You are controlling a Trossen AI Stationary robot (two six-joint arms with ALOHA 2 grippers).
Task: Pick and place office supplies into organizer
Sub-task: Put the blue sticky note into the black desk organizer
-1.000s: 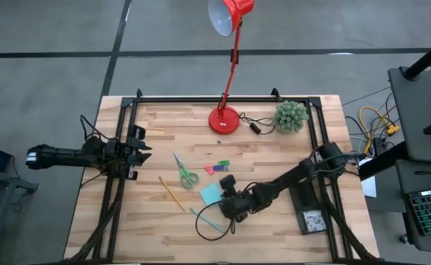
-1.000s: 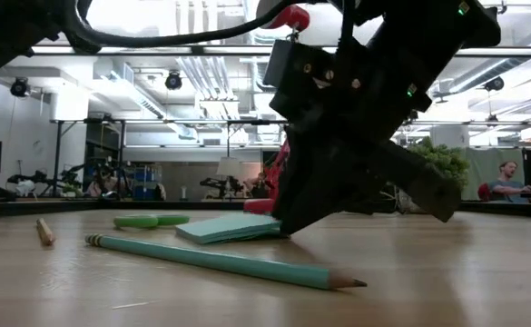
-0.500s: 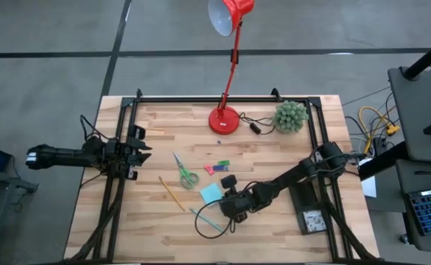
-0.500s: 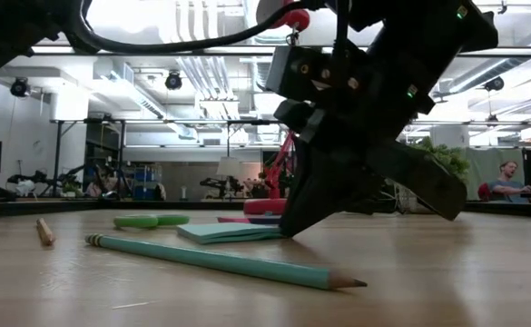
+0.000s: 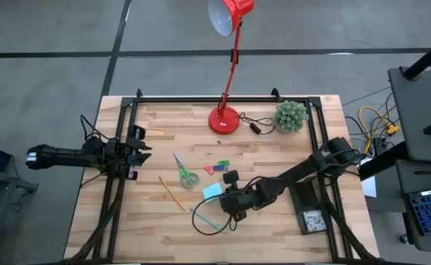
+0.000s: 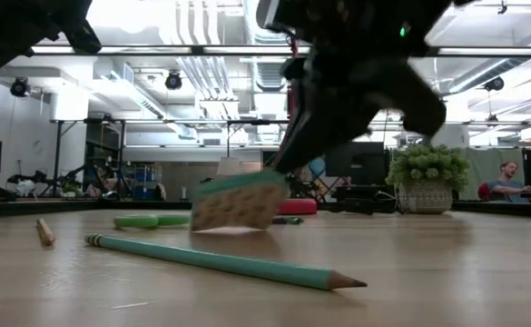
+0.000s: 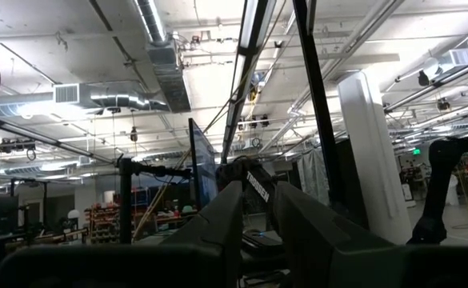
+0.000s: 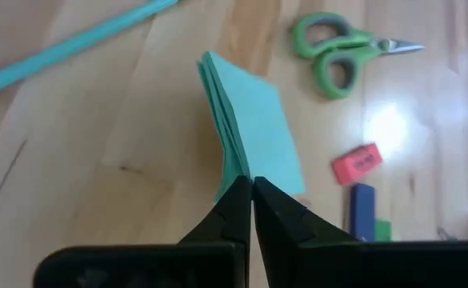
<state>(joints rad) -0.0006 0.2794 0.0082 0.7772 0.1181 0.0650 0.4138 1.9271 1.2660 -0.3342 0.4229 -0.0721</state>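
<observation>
My right gripper [image 5: 226, 197] is shut on the light-teal sticky-note pad [image 5: 213, 191], near the table's middle. The low view shows the pad [image 6: 238, 202] raised and tilted under the gripper [image 6: 288, 168]. Flat on the wood lie the green-handled scissors [image 5: 186, 173], the yellow pencil [image 5: 172, 193], the teal pencil [image 5: 207, 218] and the small pink, blue and green pieces [image 5: 216, 167]. The dark organizer [image 5: 309, 211] sits at the right edge, partly under the right arm. My left gripper [image 5: 137, 150] waits at the left edge, fingers a little apart [image 7: 254, 210]. My right gripper pinches the pad between its two fingers by one edge [image 8: 242, 170], the whole stack of sheets. The fingers slant down from the table's right side. The pad is tilted with its held edge high [image 6: 274, 179]. Whether its low edge [image 6: 212, 225] touches the table, I cannot tell.
The red desk lamp [image 5: 225, 118] and the green ball plant [image 5: 290, 115] stand at the far edge. Black frame rails [image 5: 119, 188] run along the left, right and far sides. A dark cable [image 5: 214, 228] on my right arm loops in the air above the teal pencil.
My right gripper has risen, staying shut. The sticky-note pad, flat on the table a second ago, has come up with it and now tilts steeply, held edge highest.
</observation>
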